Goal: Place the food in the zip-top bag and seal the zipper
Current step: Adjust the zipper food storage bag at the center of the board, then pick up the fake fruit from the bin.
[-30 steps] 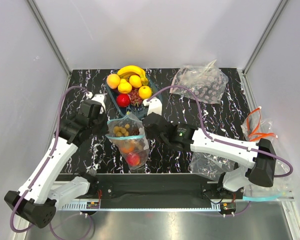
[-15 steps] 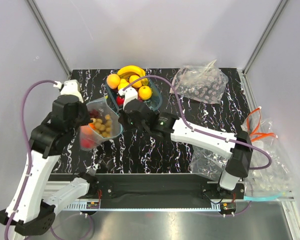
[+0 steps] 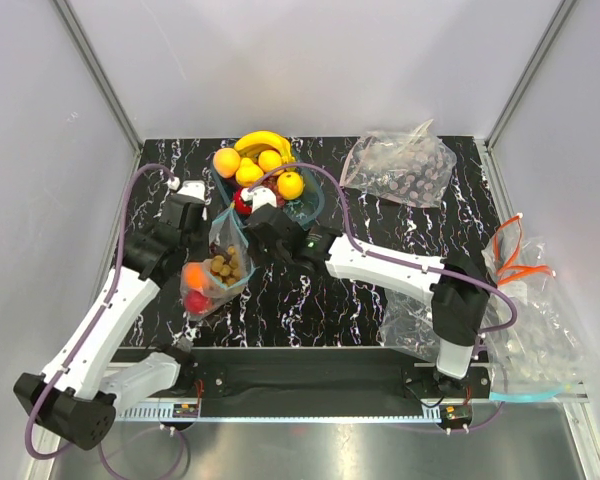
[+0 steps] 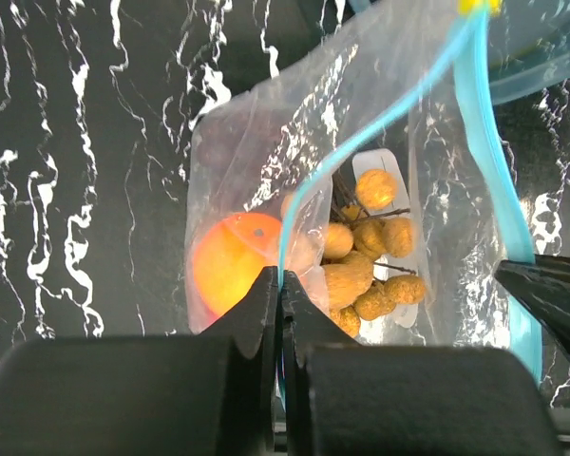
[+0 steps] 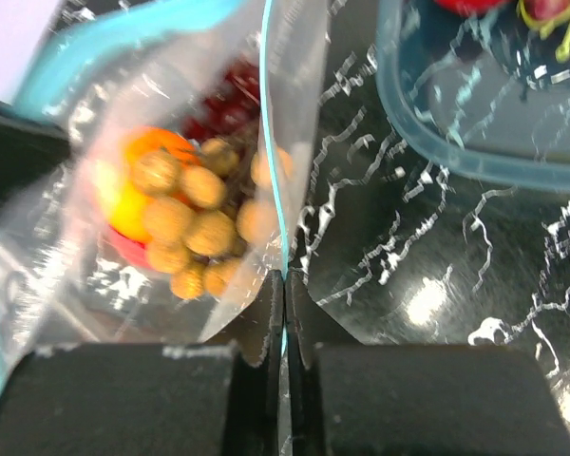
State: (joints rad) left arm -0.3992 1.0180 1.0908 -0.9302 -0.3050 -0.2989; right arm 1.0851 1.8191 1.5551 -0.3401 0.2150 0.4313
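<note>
The clear zip-top bag (image 3: 218, 272) hangs between my two grippers, left of the table's middle. Inside it I see an orange (image 4: 230, 268), a tan nut cluster (image 4: 366, 261), something red (image 3: 196, 300) and dark grapes (image 5: 230, 103). The light-blue zipper (image 4: 380, 119) runs along the bag's mouth. My left gripper (image 4: 282, 280) is shut on one side of the open mouth, and my right gripper (image 5: 284, 277) is shut on the other (image 5: 276, 180). More food lies in the bowl (image 3: 311, 206) behind: a banana (image 3: 263, 140), yellow fruits (image 3: 270, 160), an orange (image 3: 226, 162) and a red apple (image 3: 242, 201).
A wrinkled clear bag (image 3: 400, 165) lies at the back right. More clear bags (image 3: 535, 330) and an orange-red strap (image 3: 515, 258) lie at the right edge. The bowl's rim (image 5: 456, 161) is close behind the right gripper.
The bag has swung from the table's middle over to the left and partly back. The left gripper has closed on the zipper. The right arm has stretched left after it.
</note>
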